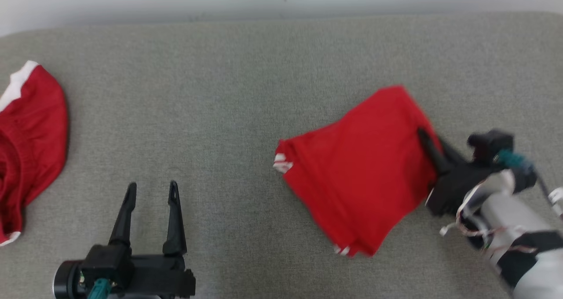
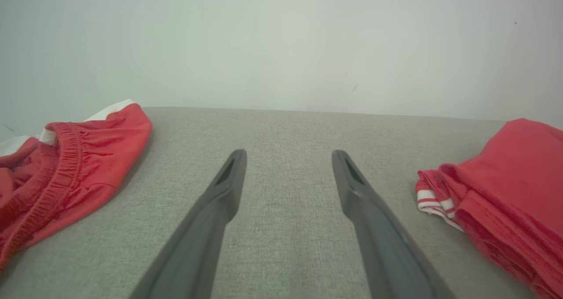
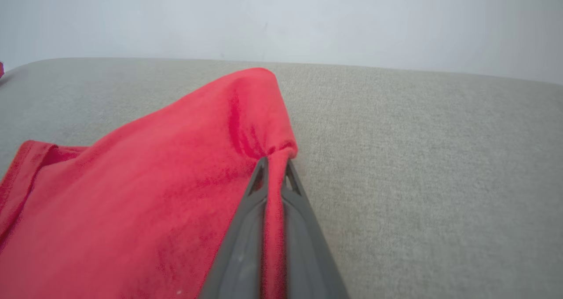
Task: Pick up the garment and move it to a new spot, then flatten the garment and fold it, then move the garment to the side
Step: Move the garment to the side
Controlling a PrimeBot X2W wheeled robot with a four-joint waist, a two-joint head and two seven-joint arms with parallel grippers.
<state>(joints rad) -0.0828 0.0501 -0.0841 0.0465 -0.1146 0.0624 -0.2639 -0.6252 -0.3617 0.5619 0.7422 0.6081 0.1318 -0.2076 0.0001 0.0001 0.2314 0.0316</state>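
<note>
A folded red garment (image 1: 360, 167) with white-striped trim lies right of centre on the grey padded surface. My right gripper (image 1: 424, 134) is shut on the garment's right edge. In the right wrist view the red cloth (image 3: 176, 193) is pinched between the two dark fingers (image 3: 246, 228) and bunches at my right gripper's (image 3: 275, 162) tips. My left gripper (image 1: 151, 187) stands open at the lower left, nothing between its fingers, well apart from the garment. In the left wrist view my left gripper (image 2: 288, 154) points over bare fabric, with the garment (image 2: 506, 193) off to the right.
A second red garment (image 1: 31, 145) with white trim and an elastic waistband lies bunched at the left edge, also seen as a red heap (image 2: 66, 167) in the left wrist view. The grey surface (image 1: 220, 114) ends at a pale wall (image 1: 281, 0) behind.
</note>
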